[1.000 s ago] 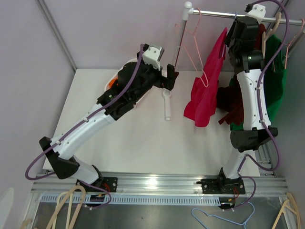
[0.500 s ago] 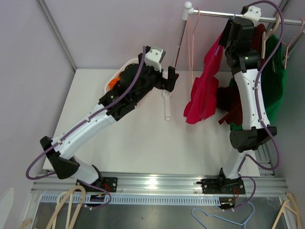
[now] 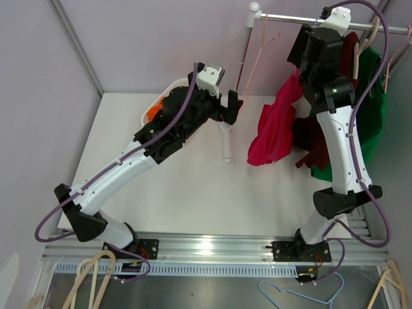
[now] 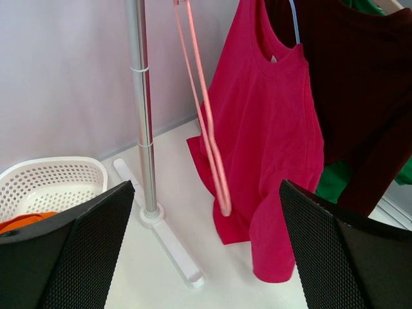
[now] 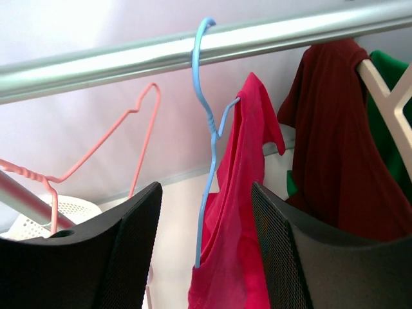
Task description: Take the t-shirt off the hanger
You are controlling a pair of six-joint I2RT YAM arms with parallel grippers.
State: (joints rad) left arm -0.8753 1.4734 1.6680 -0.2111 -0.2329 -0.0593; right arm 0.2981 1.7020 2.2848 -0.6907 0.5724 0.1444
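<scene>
A crimson t-shirt (image 3: 273, 129) hangs on a thin blue hanger (image 5: 205, 129) hooked over the metal rail (image 5: 129, 58). The hanger's lower arm runs down inside the bunched shirt (image 5: 238, 244). My right gripper (image 3: 297, 56) is up by the rail and open; the blue hanger and the shirt's shoulder show in the gap between its fingers (image 5: 96, 257), with neither pad touching them. My left gripper (image 3: 230, 106) hovers open and empty by the stand's pole, facing the shirt (image 4: 270, 129). The blue hanger's neck (image 4: 294, 22) shows at the shirt's collar.
An empty pink hanger (image 4: 206, 129) dangles from the rail between the pole (image 4: 141, 116) and the shirt. A dark red shirt (image 4: 360, 96) and a green one (image 3: 373, 96) hang further right. A white basket (image 4: 51, 180) with orange cloth sits back left.
My right gripper has opened wider and risen closer to the rail. The crimson shirt still hangs at about the same height. The pink hanger has swung edge-on. The left arm has barely moved.
</scene>
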